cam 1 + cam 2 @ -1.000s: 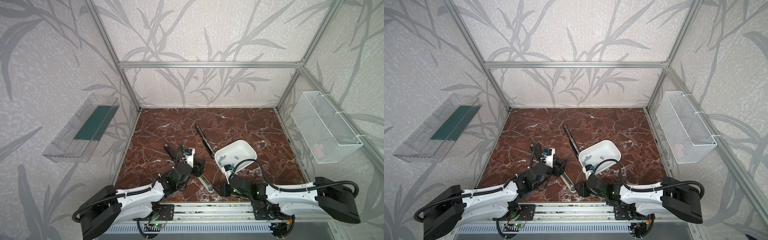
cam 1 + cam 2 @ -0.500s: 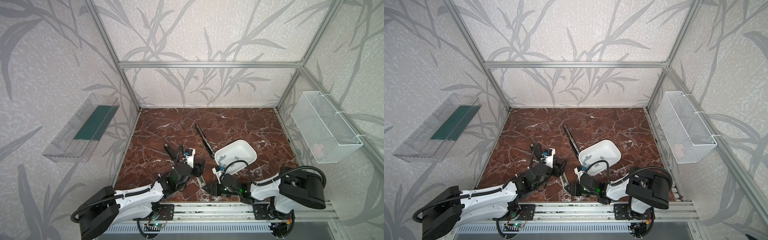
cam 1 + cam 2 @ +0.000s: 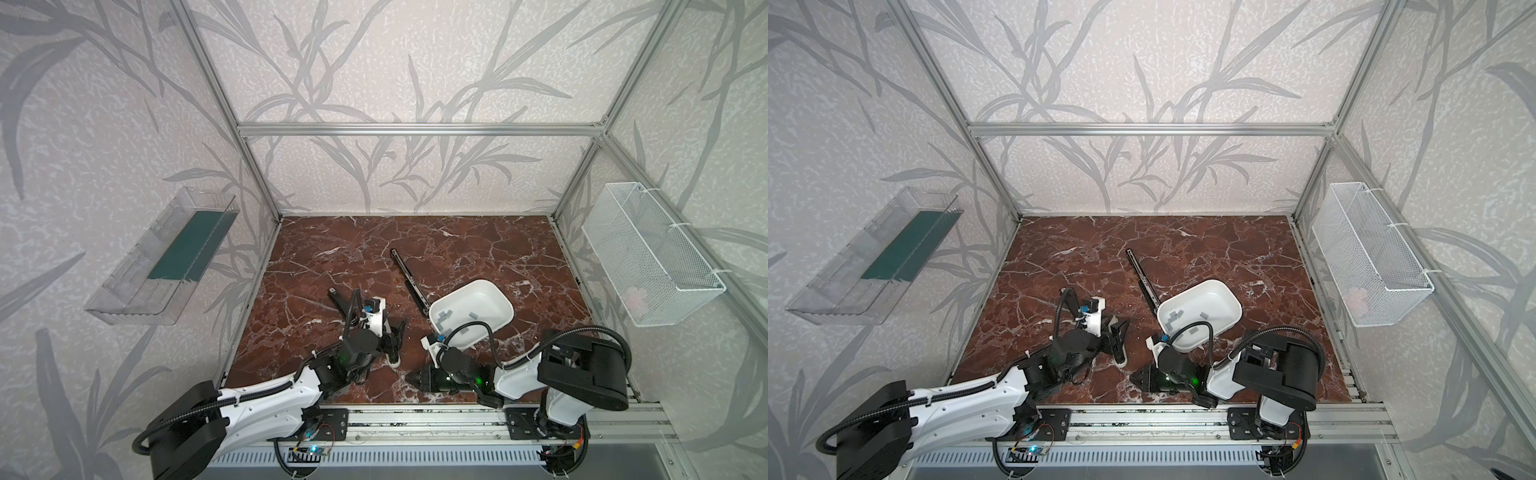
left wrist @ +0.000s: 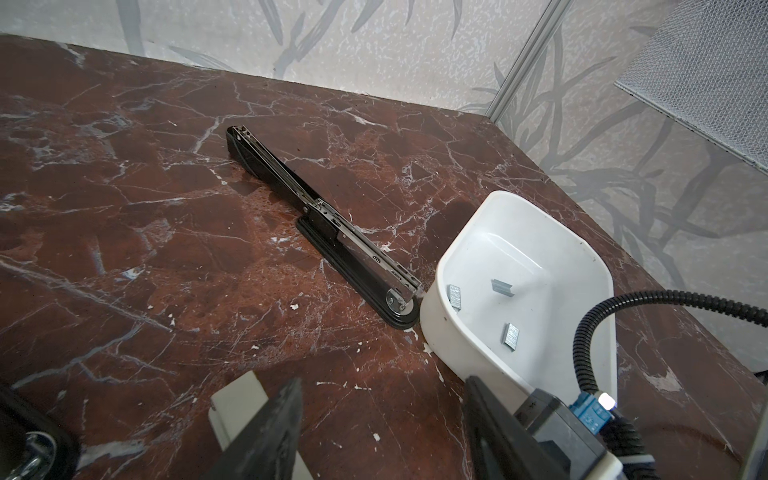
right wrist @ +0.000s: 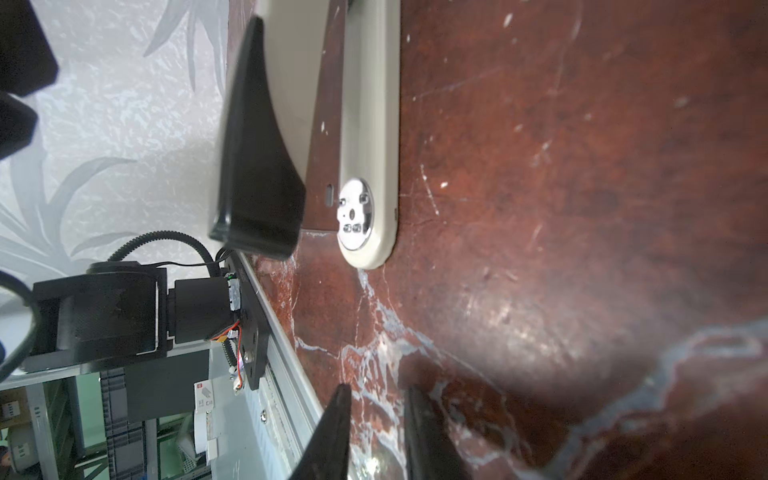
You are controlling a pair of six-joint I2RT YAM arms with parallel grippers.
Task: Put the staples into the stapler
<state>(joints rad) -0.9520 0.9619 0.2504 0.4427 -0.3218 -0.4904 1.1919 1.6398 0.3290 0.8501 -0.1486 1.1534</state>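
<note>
Staples [image 4: 510, 336] lie loose in the white tray [image 3: 488, 297], right of centre, three strips showing, none in either tool. Black stapler [image 4: 332, 232] lies opened flat mid-worktop, near end just beside the tray wall. Beige stapler [image 5: 368, 124] sits near-centre, also open. Left tool [image 4: 382, 384] is at it with jaws apart, bare worktop between them, one finger [image 5: 257, 166] over the stapler's upper arm; contact unclear. Right tool [image 5: 376, 392] is low at the near edge, pointing left, jaws almost together with a slim gap, nothing between.
</note>
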